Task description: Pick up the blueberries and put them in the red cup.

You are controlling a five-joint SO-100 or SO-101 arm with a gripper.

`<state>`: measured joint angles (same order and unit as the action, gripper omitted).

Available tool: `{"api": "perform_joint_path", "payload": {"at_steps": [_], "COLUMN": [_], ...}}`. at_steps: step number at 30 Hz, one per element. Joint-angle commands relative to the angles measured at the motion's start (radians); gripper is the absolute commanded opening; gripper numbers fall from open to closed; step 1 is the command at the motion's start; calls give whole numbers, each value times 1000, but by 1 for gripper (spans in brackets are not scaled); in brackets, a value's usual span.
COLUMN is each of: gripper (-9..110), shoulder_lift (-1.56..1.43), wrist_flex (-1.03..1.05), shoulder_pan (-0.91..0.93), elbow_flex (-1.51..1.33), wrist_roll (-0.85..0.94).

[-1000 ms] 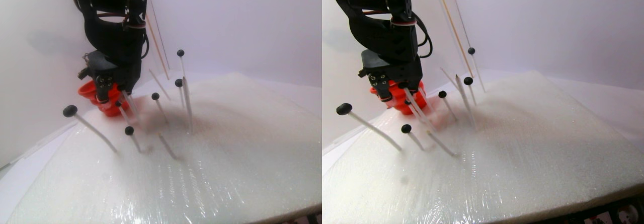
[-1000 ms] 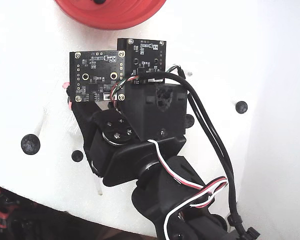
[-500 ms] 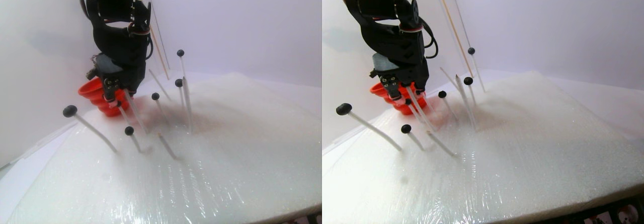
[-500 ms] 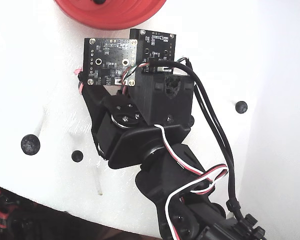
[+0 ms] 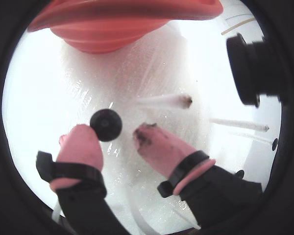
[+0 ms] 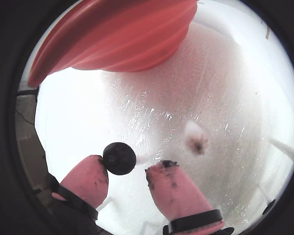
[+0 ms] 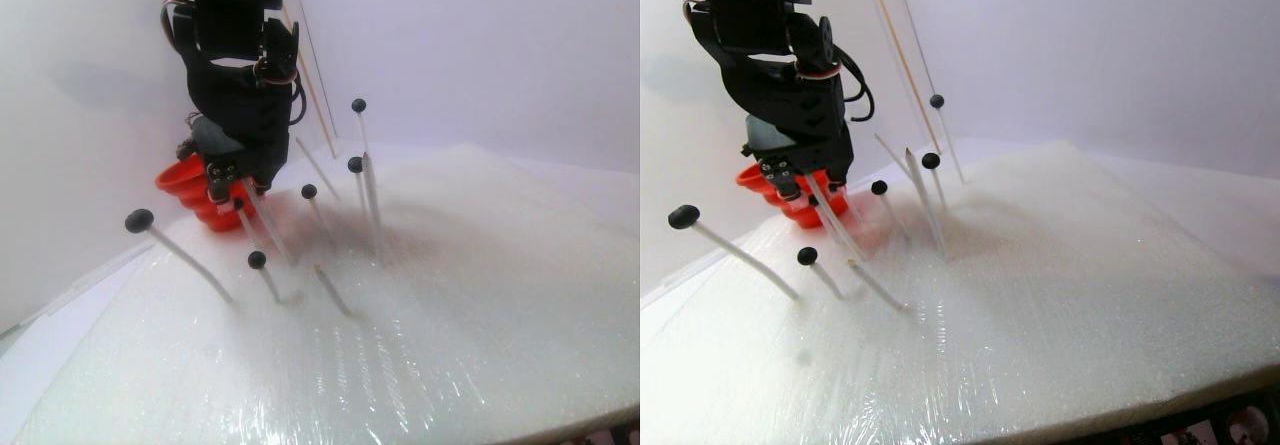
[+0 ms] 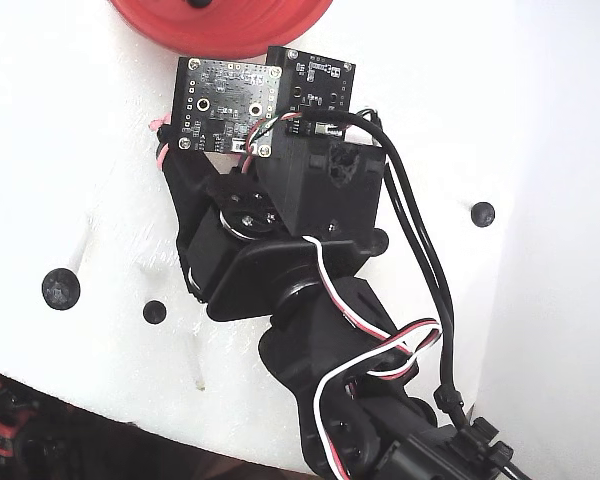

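A dark blueberry (image 5: 106,125) sits between my gripper's (image 5: 118,133) pink fingers. It touches the left finger (image 5: 81,147), and a gap separates it from the stained right finger (image 5: 159,147). The other wrist view shows the same: the blueberry (image 6: 119,158) is at the left finger (image 6: 88,178) of the open gripper (image 6: 130,167). The red cup (image 5: 112,24) stands just beyond, and it also shows in the other wrist view (image 6: 122,34). In the stereo pair view the gripper (image 7: 232,187) hangs low in front of the red cup (image 7: 185,187). In the fixed view the arm hides the gripper.
Several more blueberries stand on thin sticks in the white foam sheet (image 7: 450,295), for example one at the left (image 7: 139,221) and one near the front (image 7: 257,259). Bare sticks with stained tips (image 5: 164,101) stand right of the gripper. A black camera module (image 5: 255,68) protrudes at the right.
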<state>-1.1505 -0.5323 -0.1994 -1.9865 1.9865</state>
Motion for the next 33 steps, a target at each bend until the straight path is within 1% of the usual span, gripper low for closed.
{"api": "perform_joint_path", "payload": {"at_steps": [1, 19, 33], "gripper": [15, 15, 14], "shoulder_lift": [-15, 26, 46], "wrist_flex": [-18, -63, -71], "shoulder_pan": [-51, -98, -72], "elbow_flex": [38, 57, 64], "wrist_roll": [-14, -74, -3]}}
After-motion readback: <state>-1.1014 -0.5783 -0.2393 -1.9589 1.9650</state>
